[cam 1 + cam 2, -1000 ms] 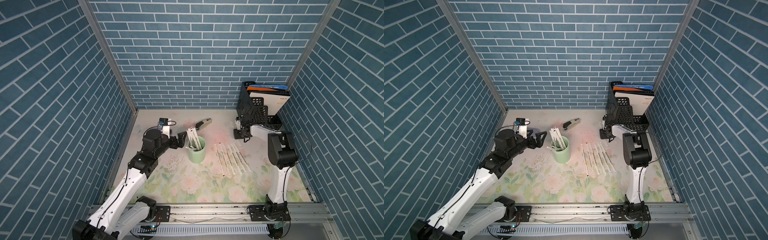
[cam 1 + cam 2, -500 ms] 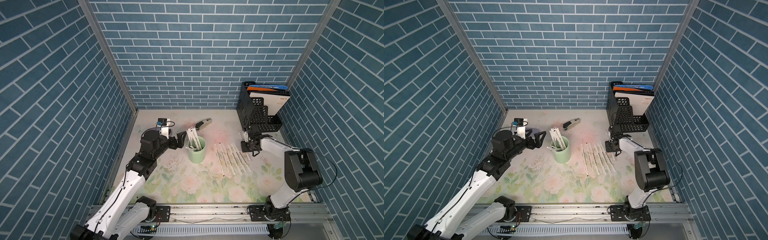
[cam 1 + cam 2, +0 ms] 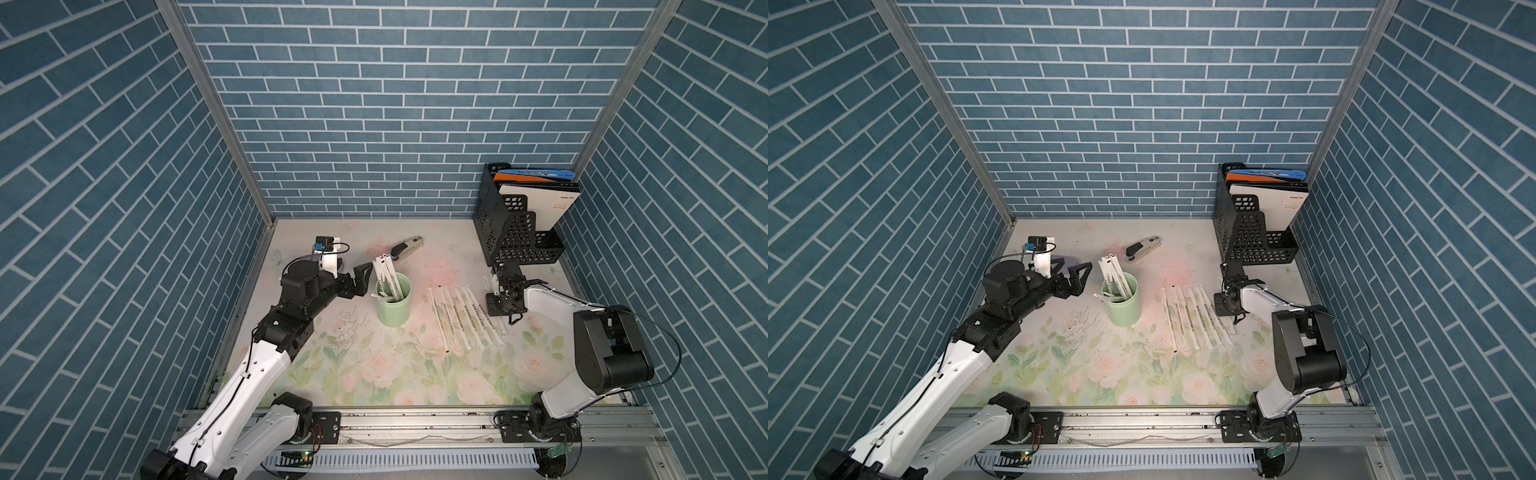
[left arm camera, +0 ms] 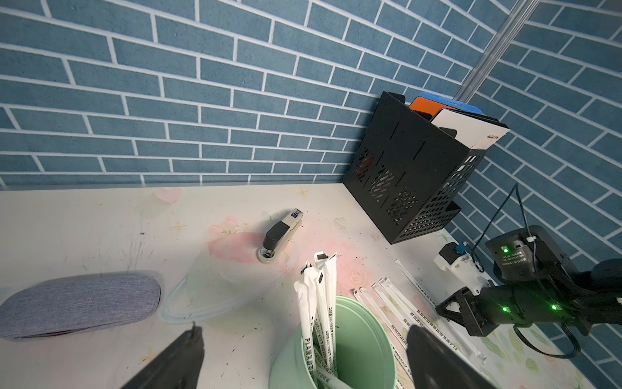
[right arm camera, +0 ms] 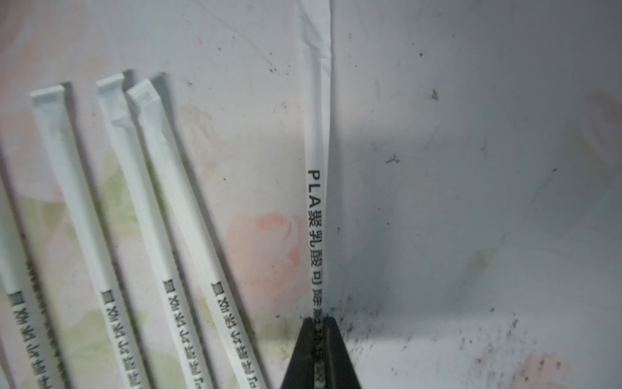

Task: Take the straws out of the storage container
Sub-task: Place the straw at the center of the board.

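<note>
- My right fingers (image 5: 304, 350) were clamped on one straw (image 5: 316, 202), which ran straight out past the tips.
- In both top views its long axis lay roughly parallel to the row (image 3: 465, 320) on the table (image 3: 449, 257), just at its 3 o'clock.
- I couldn't tell whether it touched the table.
- More straws (image 3: 384, 276) stood in the cup (image 3: 392, 309), leaning toward 11 o'clock.
- My left fingers (image 3: 361, 278), spread wide and empty, sat at the cup's 9 o'clock. I judged that arm the nearer for the next pick.

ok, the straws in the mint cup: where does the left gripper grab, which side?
Grip the straws by the tops standing clear of the storage container rim. They lean toward the open left gripper, so probably come in level from that side, jaws either side of one.
</note>
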{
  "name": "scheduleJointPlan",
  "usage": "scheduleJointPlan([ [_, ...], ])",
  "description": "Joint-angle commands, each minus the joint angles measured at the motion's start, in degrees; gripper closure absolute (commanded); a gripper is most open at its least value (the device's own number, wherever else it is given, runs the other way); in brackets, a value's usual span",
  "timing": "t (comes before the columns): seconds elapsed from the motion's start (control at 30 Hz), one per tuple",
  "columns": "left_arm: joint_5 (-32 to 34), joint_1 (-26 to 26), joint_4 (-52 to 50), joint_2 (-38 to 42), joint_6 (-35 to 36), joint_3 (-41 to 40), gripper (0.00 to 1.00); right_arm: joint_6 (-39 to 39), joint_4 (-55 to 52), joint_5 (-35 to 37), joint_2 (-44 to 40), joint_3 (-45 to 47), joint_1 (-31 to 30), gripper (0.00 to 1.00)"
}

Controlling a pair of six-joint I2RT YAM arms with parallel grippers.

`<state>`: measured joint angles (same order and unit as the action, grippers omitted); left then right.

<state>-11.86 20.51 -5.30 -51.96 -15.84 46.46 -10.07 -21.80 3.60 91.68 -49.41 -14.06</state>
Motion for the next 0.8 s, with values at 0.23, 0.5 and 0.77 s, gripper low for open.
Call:
scheduleJointPlan([
  [0.23,-0.4,0.1,0.9,0.3,0.1,0.5,0.00,-2.5,-1.4,2.7,-0.2,1.0,0.2,0.79],
  [0.5,-0.1,0.1,0.9,0.4,0.2,0.6,0.00,-2.8,-3.3,1.7,-7.9,-0.7,-0.6,0.73],
  [0.77,0.1,0.1,0.8,-0.2,0.2,0.6,0.01,-3.6,-0.8,-4.9,-16.0,-8.2,-13.3,0.71],
])
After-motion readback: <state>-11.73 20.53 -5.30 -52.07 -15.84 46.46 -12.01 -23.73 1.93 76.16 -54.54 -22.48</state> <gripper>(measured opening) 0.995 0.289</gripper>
